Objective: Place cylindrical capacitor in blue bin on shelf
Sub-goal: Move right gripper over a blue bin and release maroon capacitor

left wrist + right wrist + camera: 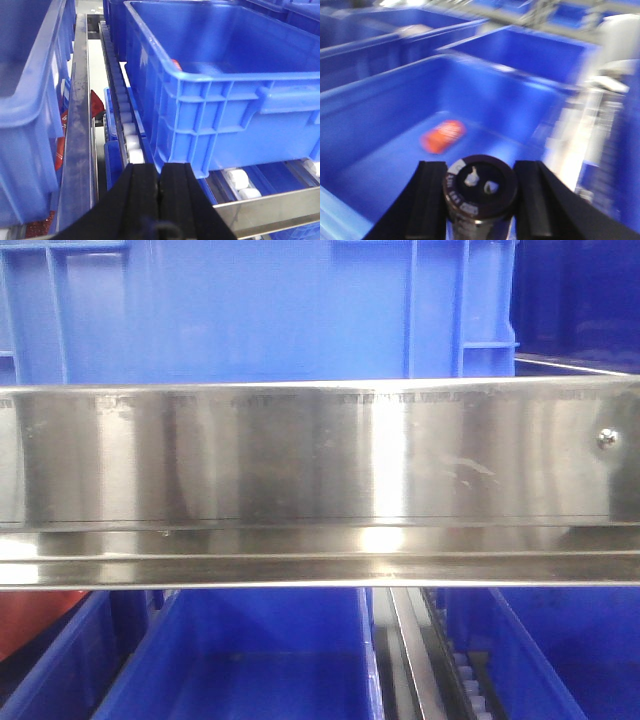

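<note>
The cylindrical capacitor (480, 187), dark with pale markings and two small terminals on its end, sits between the black fingers of my right gripper (480, 170), which is shut on it. It hangs above the inside of a blue bin (380, 105). The view is blurred. My left gripper (159, 170) is shut with nothing in it, just in front of another blue bin (225, 100) on the shelf. The shelf's shiny steel front rail (320, 455) fills the middle of the front view.
An orange packet (443, 135) lies on the floor of the bin under the capacitor. More blue bins (260, 660) stand above and below the rail. A white roller track (125, 125) and a steel rail (270, 210) run beside the left gripper.
</note>
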Tool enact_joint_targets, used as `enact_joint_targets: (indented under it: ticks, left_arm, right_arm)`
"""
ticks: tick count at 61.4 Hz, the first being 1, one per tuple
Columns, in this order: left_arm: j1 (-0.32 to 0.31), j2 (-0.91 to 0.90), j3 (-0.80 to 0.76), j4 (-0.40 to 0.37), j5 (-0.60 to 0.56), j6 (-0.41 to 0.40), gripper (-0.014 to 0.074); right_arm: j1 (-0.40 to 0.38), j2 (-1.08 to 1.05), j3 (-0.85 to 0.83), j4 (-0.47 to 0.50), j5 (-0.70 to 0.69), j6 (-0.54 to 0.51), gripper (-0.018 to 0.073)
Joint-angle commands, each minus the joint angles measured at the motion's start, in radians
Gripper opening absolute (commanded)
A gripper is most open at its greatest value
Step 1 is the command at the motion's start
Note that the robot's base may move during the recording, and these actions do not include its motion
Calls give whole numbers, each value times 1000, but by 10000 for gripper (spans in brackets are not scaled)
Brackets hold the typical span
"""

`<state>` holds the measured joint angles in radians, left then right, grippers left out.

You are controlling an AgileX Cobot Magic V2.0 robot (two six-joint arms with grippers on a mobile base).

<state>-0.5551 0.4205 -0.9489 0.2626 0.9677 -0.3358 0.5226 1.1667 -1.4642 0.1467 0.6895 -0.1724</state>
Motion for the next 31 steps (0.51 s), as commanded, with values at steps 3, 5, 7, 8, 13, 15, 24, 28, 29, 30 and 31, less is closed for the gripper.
enact_joint_targets:
  ticks: [3, 5, 7, 8, 13, 15, 24, 28, 29, 30, 31]
  left_arm:
    - [3, -20, 7, 4, -13, -9, -111]
    - [3, -20, 7, 4, -13, -9, -111]
    - [3, -20, 7, 4, -13, -9, -111]
    - [3, -20, 7, 4, -13, -9, -111]
    - [3, -20, 7, 4, -13, -9, -111]
    - [3, -20, 7, 4, -13, -9, -111]
    - [3, -20, 7, -6, -5, -9, -111]
    - [3, -20, 7, -17, 3, -9, -111]
    - [3, -20, 7, -19, 3, -9, -111]
    - [3, -20, 7, -21, 7, -9, -111]
    - [3, -20, 7, -22, 7, -9, -111]
  right_arm:
    - [61, 153, -143, -1, 43, -13, -90]
    - [73, 200, -183, -1, 61, -13, -90]
    - [83, 245, -222, -1, 80, -13, -90]
    - [87, 263, -237, -1, 88, -13, -90]
    - [90, 364, -318, 6, 132, -13, -90]
    - [90, 403, -345, 11, 147, -13, -90]
    - [90, 539, -411, 13, 178, -13, -90]
    - [89, 578, -413, 13, 176, -13, -76]
    - [89, 584, -413, 13, 174, -13, -67]
    - [89, 591, -413, 13, 174, -13, -55]
    - [89, 600, -413, 13, 174, -13, -32]
